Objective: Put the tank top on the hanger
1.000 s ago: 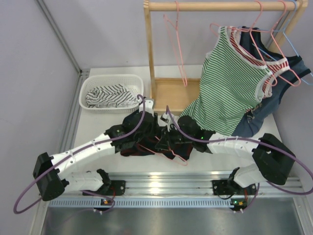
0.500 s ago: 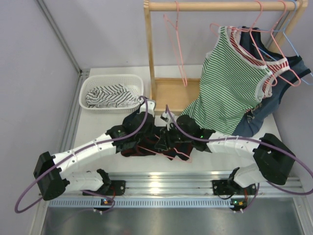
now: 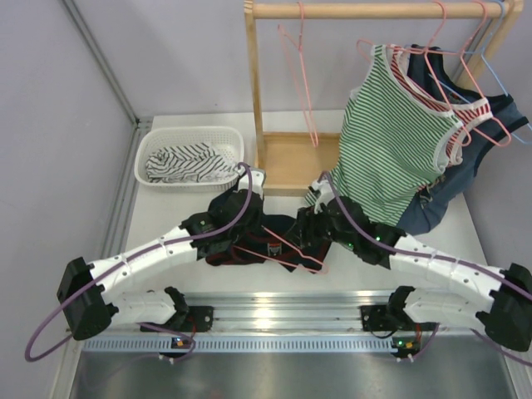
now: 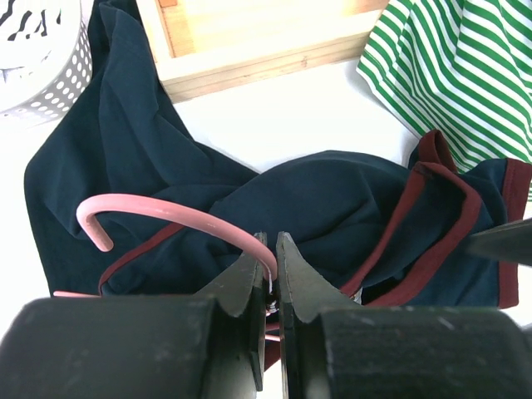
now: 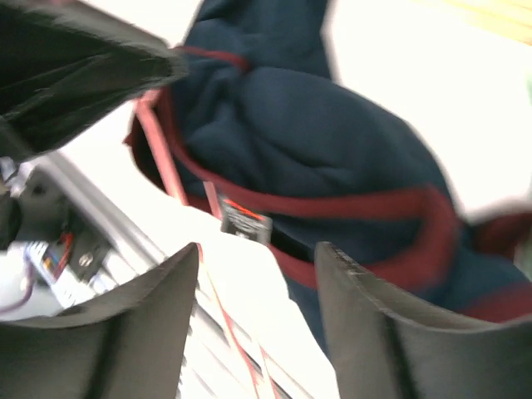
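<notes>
The tank top (image 3: 281, 226) lies crumpled on the table between both arms, dark navy with maroon trim (image 4: 332, 208). The pink hanger (image 3: 293, 258) lies across it, its hook (image 4: 158, 212) curling left in the left wrist view. My left gripper (image 4: 272, 249) is shut on the hanger's neck just below the hook, above the cloth (image 3: 243, 237). My right gripper (image 5: 258, 258) is open over the tank top's (image 5: 332, 141) near edge, with nothing between its fingers; a hanger wire (image 5: 170, 166) runs beside it. The print on the chest is visible.
A white basket (image 3: 189, 131) holding striped cloth sits at the back left. A wooden rack (image 3: 253, 91) with a tray base (image 3: 291, 158) stands behind. On its rail hang a green striped top (image 3: 391, 150), a navy top (image 3: 465, 166) and a bare pink hanger (image 3: 301, 75).
My left gripper has shut on the hanger's neck. My right gripper has opened and let go, and its arm has swung its elbow out to the lower right.
</notes>
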Controlling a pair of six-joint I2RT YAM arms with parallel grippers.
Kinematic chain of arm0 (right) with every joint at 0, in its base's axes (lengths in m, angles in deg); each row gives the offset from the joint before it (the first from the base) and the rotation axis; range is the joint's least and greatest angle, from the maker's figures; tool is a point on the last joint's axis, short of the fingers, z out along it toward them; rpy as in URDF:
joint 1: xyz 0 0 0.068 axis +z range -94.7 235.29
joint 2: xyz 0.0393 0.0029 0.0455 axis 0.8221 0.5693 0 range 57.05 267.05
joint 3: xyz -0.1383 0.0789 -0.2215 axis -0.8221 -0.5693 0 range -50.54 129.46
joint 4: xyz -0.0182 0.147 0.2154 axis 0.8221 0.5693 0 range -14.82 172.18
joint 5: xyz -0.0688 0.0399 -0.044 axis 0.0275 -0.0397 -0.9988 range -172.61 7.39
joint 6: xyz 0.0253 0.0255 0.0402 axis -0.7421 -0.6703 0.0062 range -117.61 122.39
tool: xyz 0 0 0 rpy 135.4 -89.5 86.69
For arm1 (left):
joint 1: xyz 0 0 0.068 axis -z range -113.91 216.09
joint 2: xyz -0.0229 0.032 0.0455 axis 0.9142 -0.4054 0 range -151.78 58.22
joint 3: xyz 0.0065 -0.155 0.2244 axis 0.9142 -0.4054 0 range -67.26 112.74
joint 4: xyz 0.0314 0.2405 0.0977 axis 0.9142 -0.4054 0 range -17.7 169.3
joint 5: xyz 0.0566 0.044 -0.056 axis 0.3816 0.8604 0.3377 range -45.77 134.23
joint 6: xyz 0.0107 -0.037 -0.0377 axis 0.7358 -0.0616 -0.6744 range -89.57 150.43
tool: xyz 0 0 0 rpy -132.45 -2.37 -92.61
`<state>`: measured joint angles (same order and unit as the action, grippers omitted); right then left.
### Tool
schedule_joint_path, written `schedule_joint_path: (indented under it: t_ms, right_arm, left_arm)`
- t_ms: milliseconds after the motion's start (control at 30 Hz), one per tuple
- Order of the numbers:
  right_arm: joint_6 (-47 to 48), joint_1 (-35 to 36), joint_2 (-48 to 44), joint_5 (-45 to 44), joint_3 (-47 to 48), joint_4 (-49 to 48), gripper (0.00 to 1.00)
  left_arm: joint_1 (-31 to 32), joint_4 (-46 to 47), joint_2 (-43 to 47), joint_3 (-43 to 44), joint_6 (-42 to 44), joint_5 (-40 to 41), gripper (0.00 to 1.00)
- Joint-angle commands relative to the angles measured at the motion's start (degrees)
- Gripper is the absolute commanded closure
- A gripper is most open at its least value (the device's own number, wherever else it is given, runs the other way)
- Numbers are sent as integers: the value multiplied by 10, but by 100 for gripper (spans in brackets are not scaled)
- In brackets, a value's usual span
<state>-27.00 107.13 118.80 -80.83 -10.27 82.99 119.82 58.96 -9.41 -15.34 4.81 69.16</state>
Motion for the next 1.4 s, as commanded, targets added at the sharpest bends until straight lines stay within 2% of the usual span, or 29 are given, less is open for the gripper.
schedule_joint_path:
  t_ms: [0, 100, 267, 367, 467, 533, 767, 1000, 1133, 1233, 1333, 1367]
  right_arm:
    - [-49, -6, -39, -116, 1, 107, 45]
    - [-58, -7, -36, -149, 16, 147, 53]
    - [-67, -6, 20, -186, 59, 223, 66]
    - [-71, -7, 36, -200, 62, 225, 66]
    - [-73, -6, 45, -203, 68, 219, 55]
    - [-73, -6, 54, -209, 73, 214, 52]
    - [-68, -5, 79, -233, 117, 232, 53]
    - [-67, -5, 122, -238, 124, 245, 60]
    - [-65, -5, 140, -236, 123, 237, 61]
    - [-66, -5, 145, -236, 122, 233, 66]
    - [-66, -5, 142, -235, 117, 229, 76]
    - [-66, -5, 140, -237, 115, 229, 84]
  left_arm:
    - [2, 39, 17, 3, 6, 12, 100]
    - [2, 40, 15, 5, 6, 11, 100]
    - [2, 40, 12, 8, 4, 17, 100]
    - [2, 41, 14, 7, 4, 16, 100]
    - [2, 42, 14, 6, 5, 17, 100]
    - [2, 42, 14, 6, 5, 16, 100]
    - [2, 40, 16, 4, 5, 16, 100]
    - [2, 42, 12, 5, 8, 16, 100]
    - [2, 46, 12, 5, 8, 17, 100]
    - [2, 46, 13, 5, 8, 19, 100]
    - [2, 46, 15, 6, 10, 24, 100]
    - [2, 45, 16, 6, 10, 26, 100]
